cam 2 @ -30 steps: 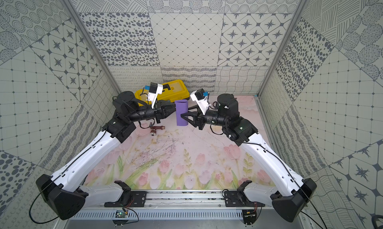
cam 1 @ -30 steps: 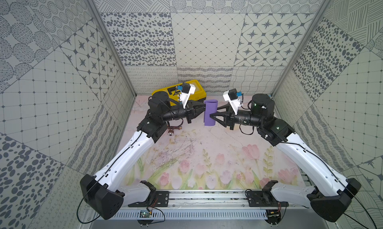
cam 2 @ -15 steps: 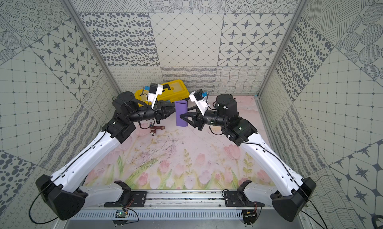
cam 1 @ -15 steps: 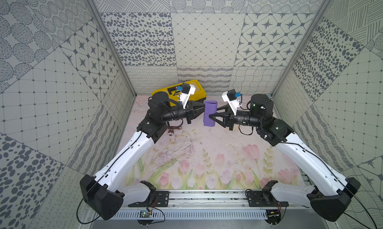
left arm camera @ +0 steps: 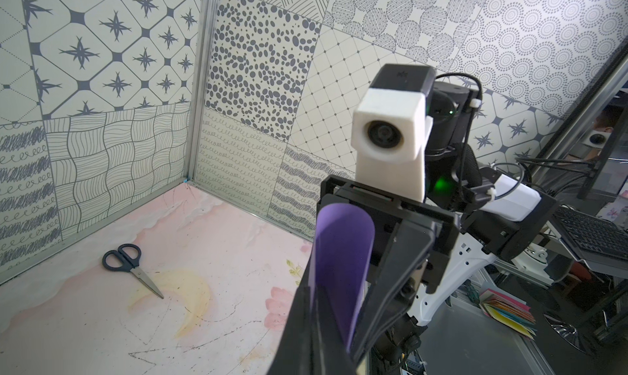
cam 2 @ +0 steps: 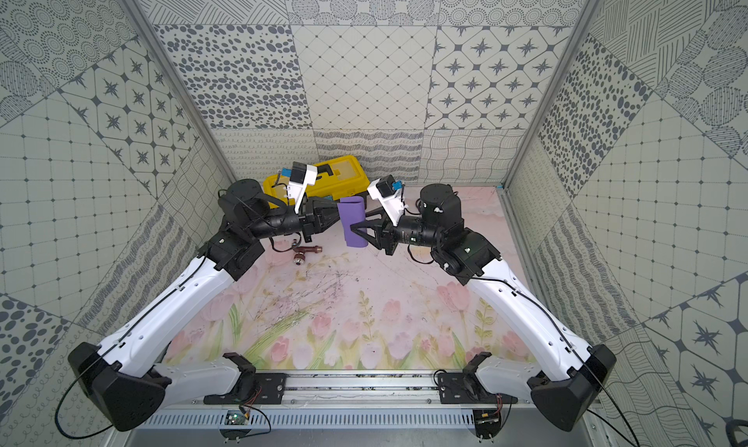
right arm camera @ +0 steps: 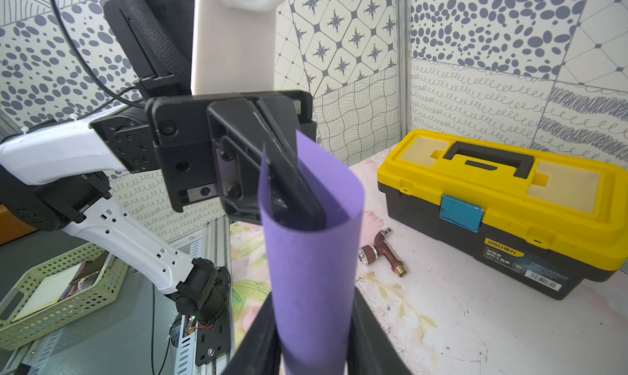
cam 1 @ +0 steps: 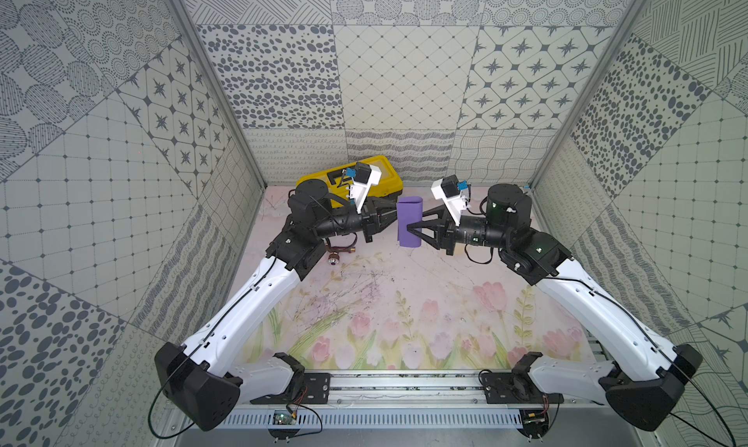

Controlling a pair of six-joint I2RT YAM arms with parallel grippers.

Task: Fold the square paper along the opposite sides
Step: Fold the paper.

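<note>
The square paper (cam 1: 409,222) (cam 2: 354,222) is a purple sheet bent over into a tall loop, held in the air above the back of the table. My left gripper (cam 1: 394,218) (cam 2: 338,216) (left arm camera: 314,295) is shut on the paper's two free edges, pinched together (right arm camera: 272,173). My right gripper (cam 1: 413,226) (cam 2: 356,228) (right arm camera: 312,308) faces it from the other side. Its jaws straddle the rounded bend of the paper (right arm camera: 312,254) (left arm camera: 343,254) and touch it on both sides.
A yellow and black toolbox (cam 1: 364,177) (cam 2: 324,177) (right arm camera: 503,200) stands at the back, just behind the left gripper. A small brass tap (cam 1: 338,252) (right arm camera: 380,254) lies on the mat below the left wrist. Black scissors (left arm camera: 131,264) lie near the back right corner.
The right gripper's jaws have drawn in a little around the paper's bend. Both arms and the paper stay nearly where they were.
</note>
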